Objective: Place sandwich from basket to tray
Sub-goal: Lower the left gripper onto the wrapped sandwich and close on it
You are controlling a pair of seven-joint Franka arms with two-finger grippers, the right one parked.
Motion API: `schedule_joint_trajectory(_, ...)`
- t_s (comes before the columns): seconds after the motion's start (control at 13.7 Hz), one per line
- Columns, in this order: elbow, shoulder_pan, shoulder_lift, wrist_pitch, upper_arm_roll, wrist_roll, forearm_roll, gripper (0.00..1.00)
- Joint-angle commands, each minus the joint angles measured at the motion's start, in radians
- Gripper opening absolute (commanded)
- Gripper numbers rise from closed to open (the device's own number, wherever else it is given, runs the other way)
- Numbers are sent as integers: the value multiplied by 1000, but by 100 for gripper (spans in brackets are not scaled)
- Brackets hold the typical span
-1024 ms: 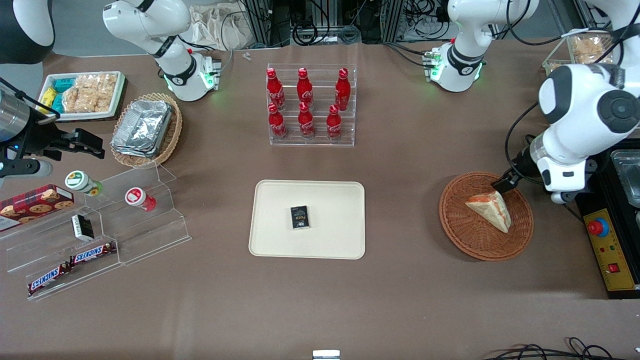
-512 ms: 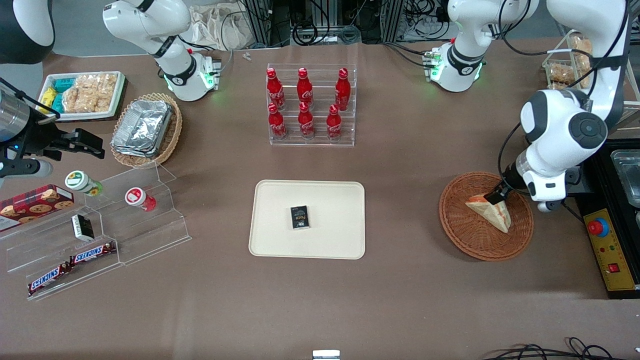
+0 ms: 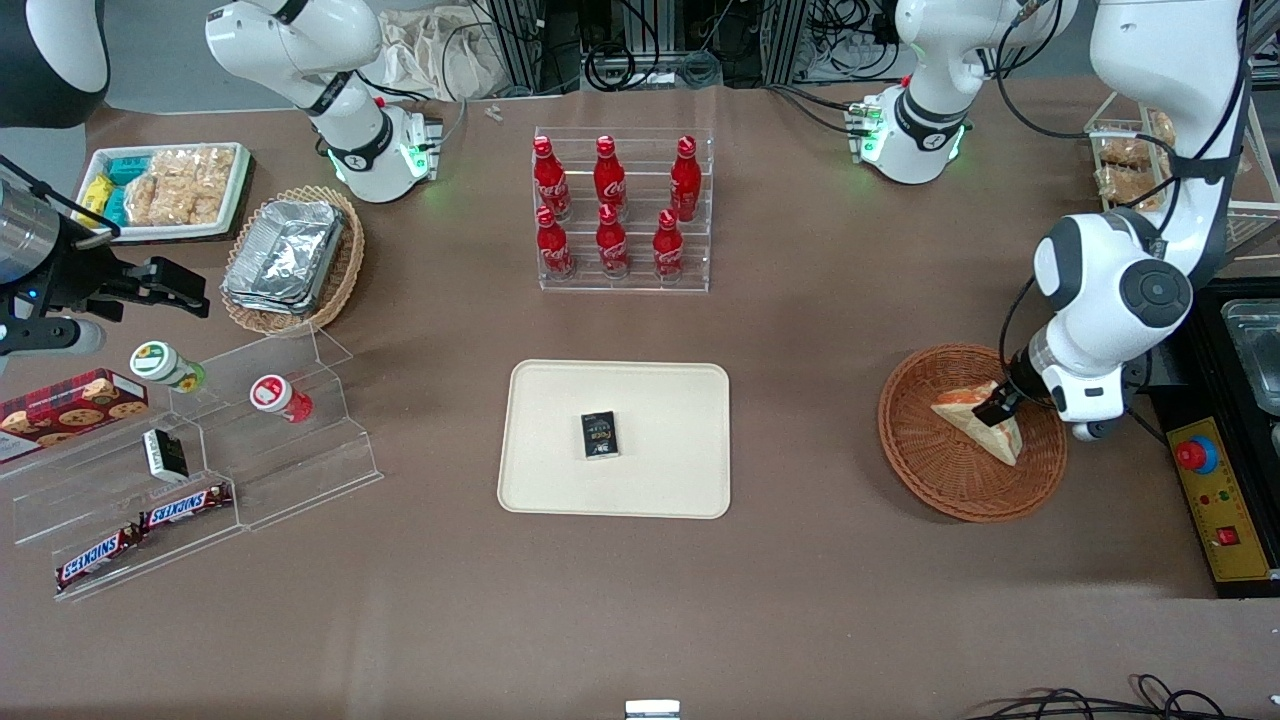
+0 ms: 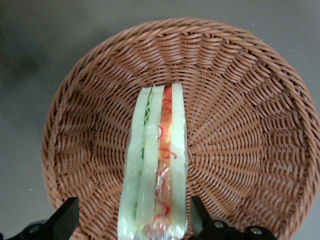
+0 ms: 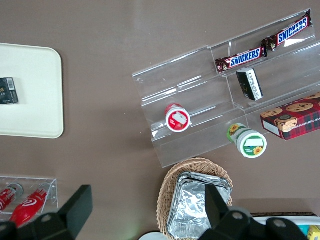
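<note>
The sandwich (image 3: 1000,440), a pale wedge with orange-red and green filling, lies in the round reddish-brown basket (image 3: 930,470) toward the working arm's end of the table. My gripper (image 3: 997,408) is still above the basket at the sandwich's wide end. In the left wrist view the sandwich (image 4: 157,150) stands on edge in the basket (image 4: 240,100), and my gripper (image 4: 132,220) is open with one black finger on each side, a small gap showing between each finger and the bread. The cream tray (image 3: 560,480) lies at the table's middle.
A small black packet (image 3: 599,435) lies on the tray. A rack of red bottles (image 3: 620,210) stands farther from the camera than the tray. A black control box with a red button (image 3: 1197,455) sits beside the basket. Acrylic shelves with snacks (image 3: 200,470) stand toward the parked arm's end.
My arm has swung nearer the camera and lower, bringing the gripper from the basket's rim down over the sandwich's wide end. The sandwich has not moved.
</note>
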Motion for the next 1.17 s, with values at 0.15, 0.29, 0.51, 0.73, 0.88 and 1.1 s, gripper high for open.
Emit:
schedule_joint_trajectory(0.15,-13,-2,43,77,6,-23,25,100)
schedule_joint_trajectory(0.29,-13,-2,60,103,6,-23,25,99)
schedule_joint_trajectory(0.51,-11,-3,66,117,5,-47,25,46)
schedule_joint_trajectory(0.73,-8,-3,56,117,5,-46,25,0)
schedule_joint_trajectory(0.88,-8,-3,10,104,3,-44,25,0)
schedule_joint_trajectory(1.1,7,-9,-111,-54,-4,-21,24,0)
